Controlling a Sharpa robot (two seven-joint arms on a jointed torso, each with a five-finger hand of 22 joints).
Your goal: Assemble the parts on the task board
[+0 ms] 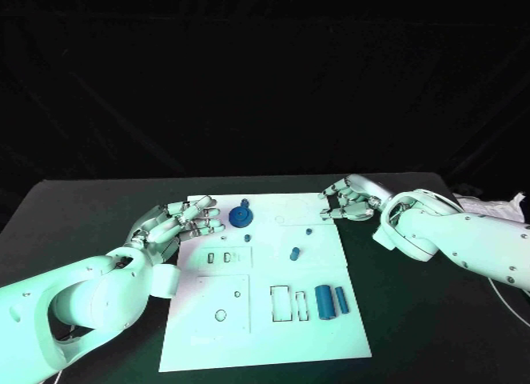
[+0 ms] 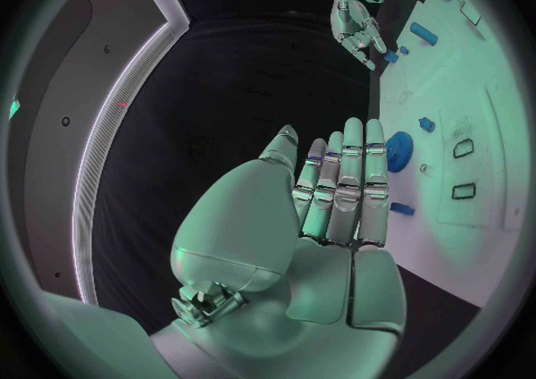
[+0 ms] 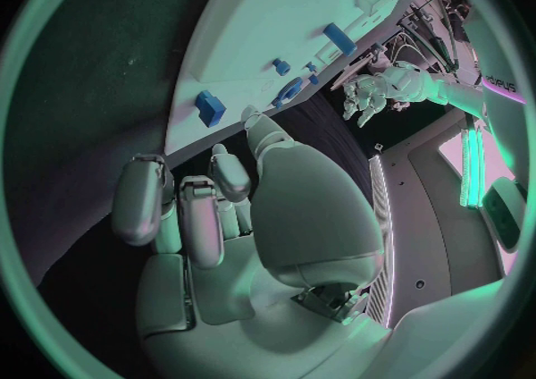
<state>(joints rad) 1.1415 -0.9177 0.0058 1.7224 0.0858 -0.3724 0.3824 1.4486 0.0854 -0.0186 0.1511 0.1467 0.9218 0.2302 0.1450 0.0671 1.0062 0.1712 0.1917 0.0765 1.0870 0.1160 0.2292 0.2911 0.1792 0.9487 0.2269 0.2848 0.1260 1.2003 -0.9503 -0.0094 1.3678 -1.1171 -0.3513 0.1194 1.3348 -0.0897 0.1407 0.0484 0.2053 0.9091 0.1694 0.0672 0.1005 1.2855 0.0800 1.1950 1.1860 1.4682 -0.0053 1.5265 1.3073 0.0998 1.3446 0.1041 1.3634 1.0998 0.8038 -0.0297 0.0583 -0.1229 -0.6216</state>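
Lying flat on the black surface (image 1: 92, 200), the white task board (image 1: 265, 320) sits between the two hands. A crumpled pale wrapper (image 1: 496, 206) rests at the surface's far right corner, behind the right arm.

Parts on the board: a blue gear (image 1: 241, 215) stands just beside the left hand's fingertips, with a small blue piece (image 1: 248, 238) a little nearer the robot. A small blue stud (image 1: 305, 232) lies near the right hand, and a blue peg (image 1: 295, 254) sits mid-board between the hands. Two blue cylinders (image 1: 330, 302) lie side by side well nearer the robot than either hand, next to outlined slots. Nothing lies between either hand and the nearest parts.

Left hand (image 1: 178, 224): at the board's left edge, fingers extended and close together, pointing toward the gear. Holds nothing. The wrist view shows the fingers (image 2: 347, 187) straight, thumb set apart, gear just right of the tips.

Right hand (image 1: 348, 202): at the board's far right corner, fingers curled in loosely toward the palm, nothing between them. Its wrist view shows the fingers (image 3: 184, 209) bent, with a blue piece on the board edge just beyond them.
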